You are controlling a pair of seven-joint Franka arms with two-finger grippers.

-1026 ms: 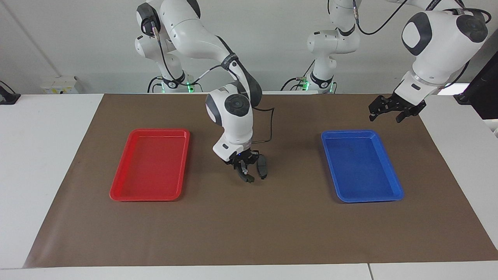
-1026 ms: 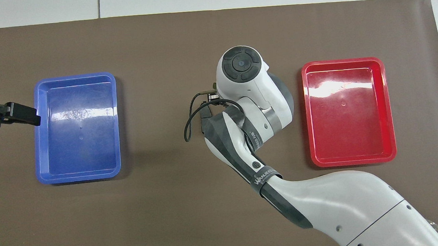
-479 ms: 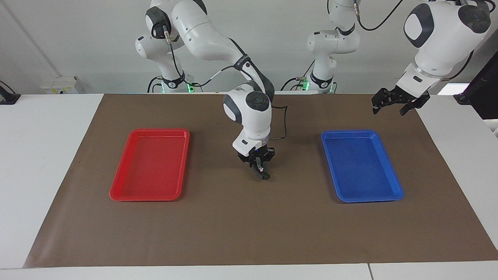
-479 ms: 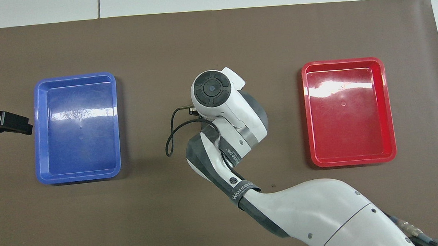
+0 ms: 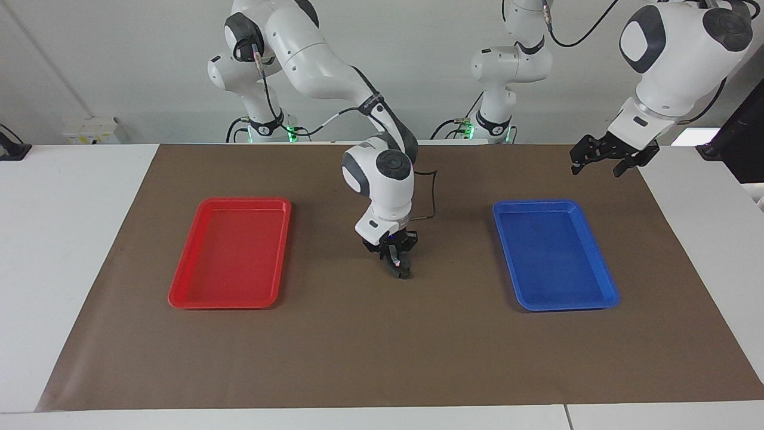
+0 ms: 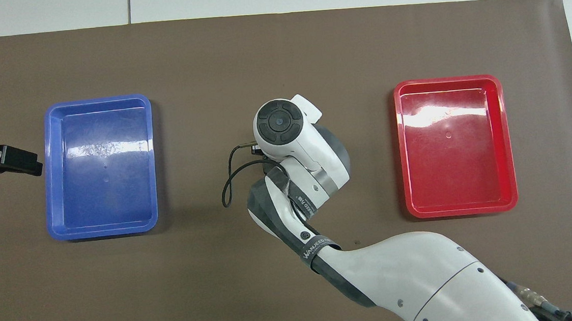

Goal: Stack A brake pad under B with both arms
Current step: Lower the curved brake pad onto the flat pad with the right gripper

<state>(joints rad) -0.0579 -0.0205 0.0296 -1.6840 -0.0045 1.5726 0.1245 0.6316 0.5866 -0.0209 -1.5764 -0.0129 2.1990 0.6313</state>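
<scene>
Right gripper [image 5: 397,267] low between trays

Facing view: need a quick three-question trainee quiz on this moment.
1. Fill in: the left claw, up over the mat beside the blue tray, is ____ (open/shut).
2. Which claw is down at the mat between the blue tray and the red tray? A) left claw B) right claw C) neither
3. True or false: something lies in the red tray.
Key: 1 open; 2 B; 3 false.
</scene>
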